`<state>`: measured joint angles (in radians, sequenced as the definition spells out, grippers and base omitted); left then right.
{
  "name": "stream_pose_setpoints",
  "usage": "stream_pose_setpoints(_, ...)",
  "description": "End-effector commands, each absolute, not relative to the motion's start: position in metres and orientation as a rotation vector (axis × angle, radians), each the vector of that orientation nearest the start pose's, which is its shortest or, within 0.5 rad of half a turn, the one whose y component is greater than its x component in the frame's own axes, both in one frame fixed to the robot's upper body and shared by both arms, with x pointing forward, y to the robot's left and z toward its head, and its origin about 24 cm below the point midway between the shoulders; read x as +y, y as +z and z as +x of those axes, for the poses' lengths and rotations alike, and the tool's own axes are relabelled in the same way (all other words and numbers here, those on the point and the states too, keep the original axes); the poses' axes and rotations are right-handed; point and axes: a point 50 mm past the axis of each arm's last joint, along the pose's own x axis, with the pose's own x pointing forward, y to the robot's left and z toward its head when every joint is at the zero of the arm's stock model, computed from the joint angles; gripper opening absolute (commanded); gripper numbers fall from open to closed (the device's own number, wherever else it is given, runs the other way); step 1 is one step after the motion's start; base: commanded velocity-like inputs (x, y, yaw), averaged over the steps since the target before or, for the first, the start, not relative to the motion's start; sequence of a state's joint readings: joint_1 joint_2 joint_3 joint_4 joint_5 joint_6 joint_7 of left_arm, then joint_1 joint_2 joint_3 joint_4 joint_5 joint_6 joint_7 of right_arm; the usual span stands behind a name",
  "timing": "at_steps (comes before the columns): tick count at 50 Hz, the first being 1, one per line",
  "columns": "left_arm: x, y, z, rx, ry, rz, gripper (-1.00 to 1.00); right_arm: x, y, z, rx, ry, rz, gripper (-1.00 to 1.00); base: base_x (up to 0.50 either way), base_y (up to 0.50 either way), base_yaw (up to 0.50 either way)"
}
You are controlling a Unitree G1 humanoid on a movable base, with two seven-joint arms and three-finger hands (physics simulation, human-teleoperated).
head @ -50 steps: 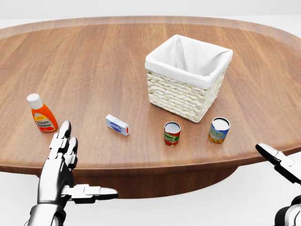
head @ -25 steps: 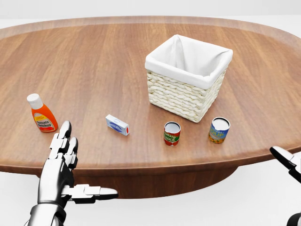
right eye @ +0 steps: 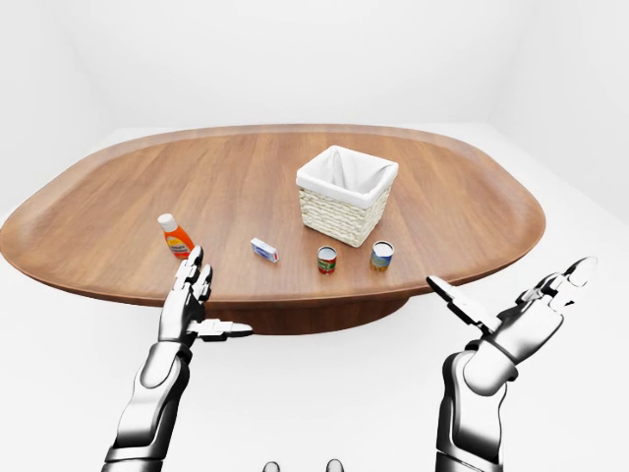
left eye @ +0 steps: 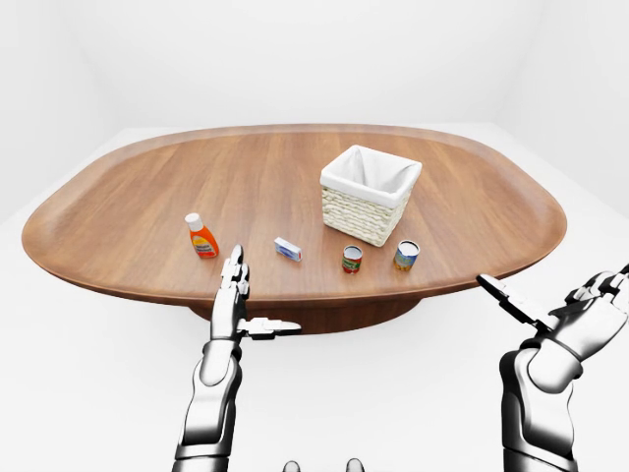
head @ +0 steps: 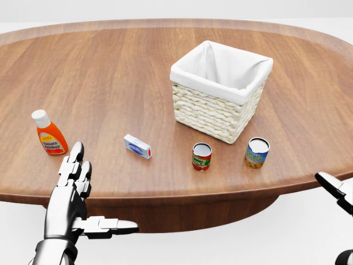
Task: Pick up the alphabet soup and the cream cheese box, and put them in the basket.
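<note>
The blue-and-yellow-labelled alphabet soup can (head: 202, 157) and small blue-and-white cream cheese box (head: 137, 146) sit on the oval wooden table (head: 110, 72) below the white-lined wicker basket (head: 219, 91), my left hand (head: 74, 193) and right hand (right eye: 521, 315) spread empty.

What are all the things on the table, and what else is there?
table: 1, brown wood, oval, fills most of the head view
basket: 1, pale woven with white lining, right of the table's middle
ketchup bottle: 1, orange with white cap, left side
small box: 1, white and blue, lying flat, left of the cans
red can: 1, red and green label, below the basket
blue can: 1, blue and yellow label, right of the red can
left hand: 1, silver, open, at the table's near edge
right hand: 1, silver, open, off the table to the right
</note>
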<state>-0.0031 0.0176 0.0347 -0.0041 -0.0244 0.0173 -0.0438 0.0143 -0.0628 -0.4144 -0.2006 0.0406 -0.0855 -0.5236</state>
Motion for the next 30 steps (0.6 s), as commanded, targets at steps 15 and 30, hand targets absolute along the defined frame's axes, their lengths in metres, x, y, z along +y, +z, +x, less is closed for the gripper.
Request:
stream_pose_setpoints(15,0.1574,0.0445,0.2522,0.009,-0.011,-0.006,1.00,-0.2772,0.1018,0.2046,-0.330,-0.929,0.019,1.00,0.00,0.00,0.00)
stream_pose_setpoints(30,0.1569,0.0449,0.2517,0.011,-0.011,-0.006,1.00,-0.2782,0.0997,0.2053,-0.320,-0.932,0.018,1.00,0.00,-0.10,0.00)
